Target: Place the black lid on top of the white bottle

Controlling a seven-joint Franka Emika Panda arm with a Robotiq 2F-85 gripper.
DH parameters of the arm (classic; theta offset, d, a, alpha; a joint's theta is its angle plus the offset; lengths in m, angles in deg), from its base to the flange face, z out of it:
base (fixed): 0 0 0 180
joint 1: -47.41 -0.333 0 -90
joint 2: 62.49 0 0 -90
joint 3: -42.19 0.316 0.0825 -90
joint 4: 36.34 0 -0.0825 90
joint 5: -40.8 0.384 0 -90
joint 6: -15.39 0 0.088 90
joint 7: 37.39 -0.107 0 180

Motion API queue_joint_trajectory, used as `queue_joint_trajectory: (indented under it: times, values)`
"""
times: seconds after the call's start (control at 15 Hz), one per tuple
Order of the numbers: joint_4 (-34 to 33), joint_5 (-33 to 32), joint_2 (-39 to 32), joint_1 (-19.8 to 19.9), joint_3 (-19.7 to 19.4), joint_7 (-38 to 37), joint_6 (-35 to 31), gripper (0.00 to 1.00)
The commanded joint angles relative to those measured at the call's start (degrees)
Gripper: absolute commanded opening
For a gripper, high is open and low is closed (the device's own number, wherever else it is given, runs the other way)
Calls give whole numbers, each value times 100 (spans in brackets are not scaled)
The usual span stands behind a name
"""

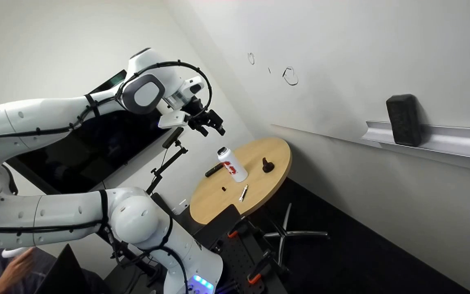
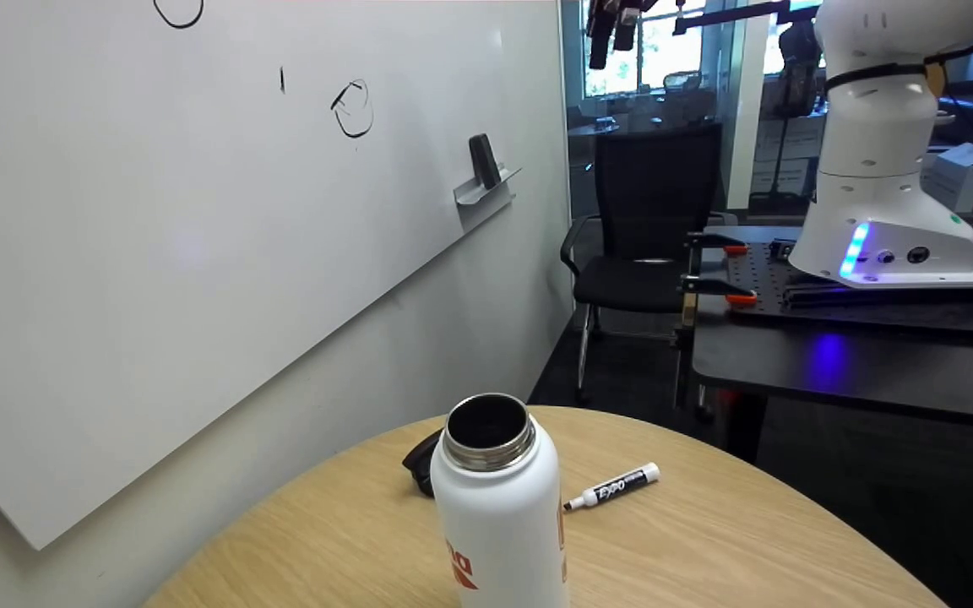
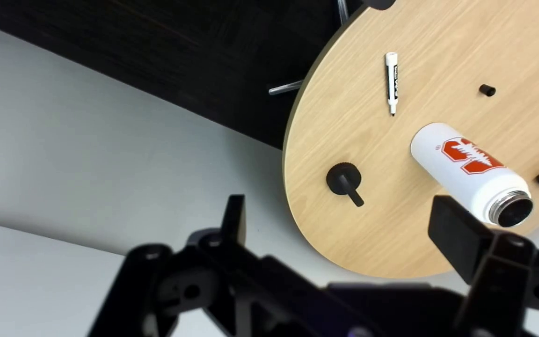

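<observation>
Hanging high with jaws apart and empty, the gripper (image 1: pixel 213 132) may perhaps tip the uncapped white bottle (image 3: pixel 467 171) if it comes down too far sideways while reaching for the black lid (image 3: pixel 343 178), which lies near this bottle on the wooden table (image 3: pixel 391 243).

In an exterior view, the round wooden counter (image 1: pixel 210 202) stands near the middle, beside a pale wall (image 1: pixel 361 196). At the left is a large television (image 1: pixel 92 155) with dark screen, and the floor (image 1: pixel 361 253) at the lower right is black. In an exterior view, a whiteboard (image 2: pixel 241 253) occupies the upper left, a black armchair (image 2: pixel 655 203) stands right of the centre, and at the top a window (image 2: pixel 668 55) gives bright light. A dark desk (image 2: pixel 757 356) is at the right.
</observation>
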Motion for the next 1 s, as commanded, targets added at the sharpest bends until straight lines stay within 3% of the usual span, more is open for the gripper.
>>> queue_joint_trajectory:
  times: [0.0, 0.47, 0.67, 0.93]
  values:
    - [-109, 131, -867, -319, 313, 98, -1044, 100]
    - [-600, -13, -3325, -1061, 727, 430, -3678, 100]
    - [-1163, -320, -4435, -930, 1018, 343, -4051, 100]
    - [-2233, -1203, -5928, -660, 1406, -41, -3989, 100]
